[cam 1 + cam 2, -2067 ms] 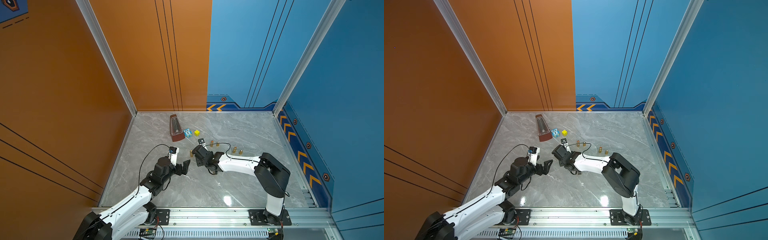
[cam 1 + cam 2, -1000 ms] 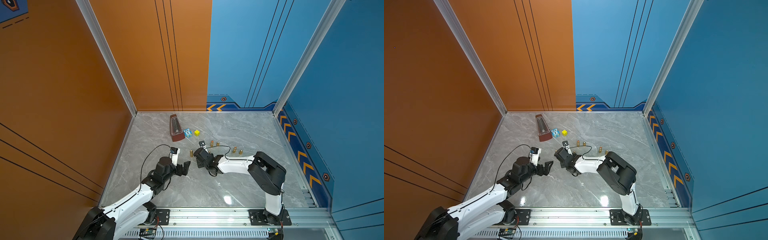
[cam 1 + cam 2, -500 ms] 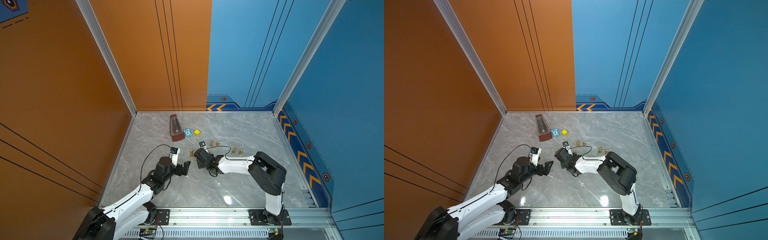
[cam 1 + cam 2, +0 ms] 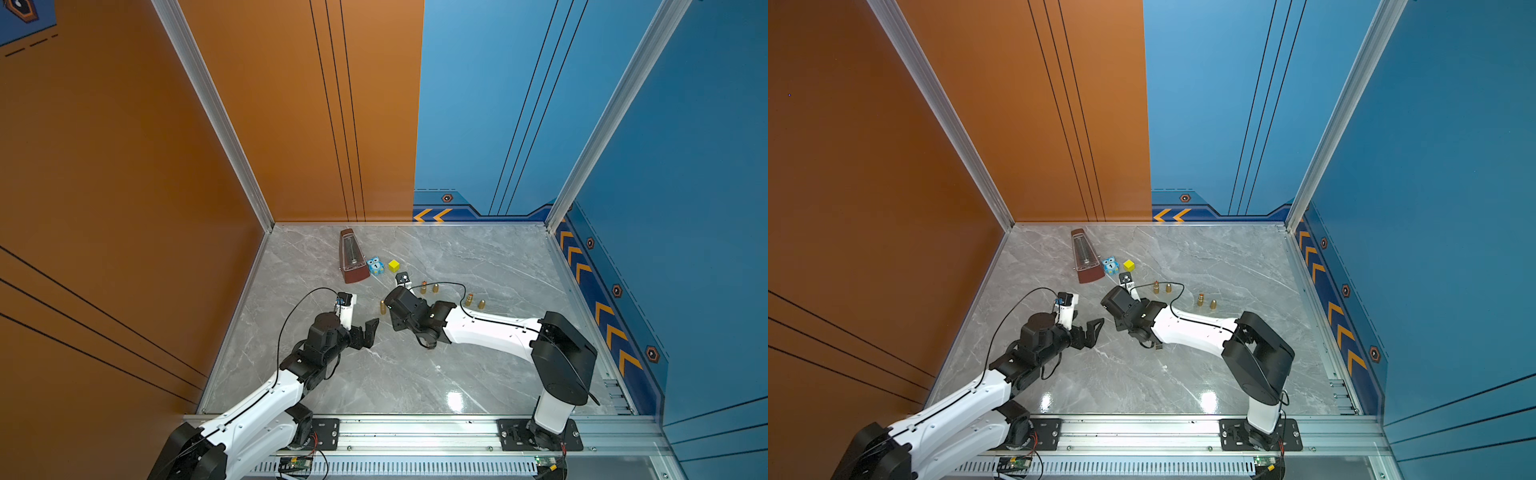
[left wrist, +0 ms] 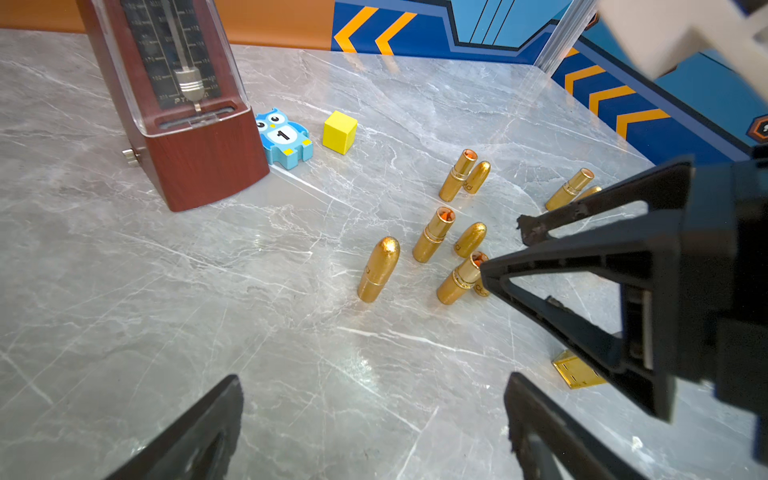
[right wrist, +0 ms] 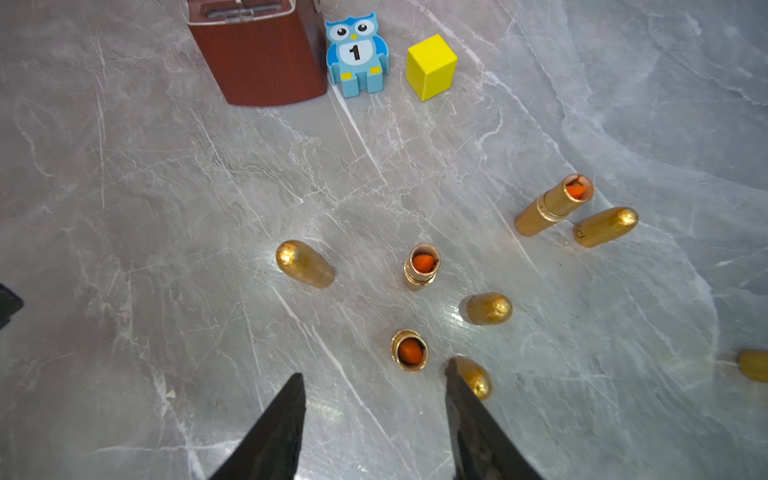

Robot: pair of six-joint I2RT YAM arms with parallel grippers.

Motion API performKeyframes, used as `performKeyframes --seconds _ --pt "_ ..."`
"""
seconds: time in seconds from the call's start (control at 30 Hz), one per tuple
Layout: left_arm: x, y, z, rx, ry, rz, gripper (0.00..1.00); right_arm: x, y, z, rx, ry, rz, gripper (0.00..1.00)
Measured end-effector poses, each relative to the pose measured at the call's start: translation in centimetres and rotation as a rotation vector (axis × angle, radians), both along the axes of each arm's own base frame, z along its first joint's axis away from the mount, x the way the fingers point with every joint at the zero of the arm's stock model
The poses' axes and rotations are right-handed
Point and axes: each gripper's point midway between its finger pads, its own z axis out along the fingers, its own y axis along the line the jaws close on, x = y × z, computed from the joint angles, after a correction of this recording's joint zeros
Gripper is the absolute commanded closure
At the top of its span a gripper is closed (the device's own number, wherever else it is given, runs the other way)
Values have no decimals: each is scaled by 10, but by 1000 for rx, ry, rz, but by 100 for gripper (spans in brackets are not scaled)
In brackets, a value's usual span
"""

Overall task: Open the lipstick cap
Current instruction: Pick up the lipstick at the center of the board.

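— How many lipsticks do you make out?

— Five. One capped lipstick (image 4: pixel 382 306) stands alone just below the middle of the frame in the top left view. The other four are open lipsticks (image 5: pixel 434 235) with orange showing. Each has one of the four caps (image 5: pixel 469 239) just beside it.

— And the grippers?

— The left gripper (image 5: pixel 374 380) is spread wide and empty, just below the capped one in the top left view. The right gripper (image 6: pixel 374 374) is partly open with nothing between its fingers. One fingertip lines up with a cap in the right wrist view, but hangs above it without touching.

— Anything in the way?

— The right gripper hangs over two pairs and hides them from above. Only two pairs show, to its upper right. From the left wrist, its finger covers part of a cap. Higher in the frame are one metronome (image 4: pixel 353 257), one owl block (image 4: pixel 375 266) and one yellow cube (image 4: pixel 394 265), side by side on the marble table (image 4: pixel 478 257).
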Motion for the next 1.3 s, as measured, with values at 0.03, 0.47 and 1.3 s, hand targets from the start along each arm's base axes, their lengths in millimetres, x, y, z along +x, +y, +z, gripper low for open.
performKeyframes --seconds 0.03,0.47,1.3 --pt "0 2 1 -2 -2 11 1 1 3 6 9 2 0 42" --pt "2 29 2 -18 23 125 1 20 47 -20 -8 135 21 38" --pt "5 40 -8 -15 63 174 2 50 58 -79 -62 236 -12 68"
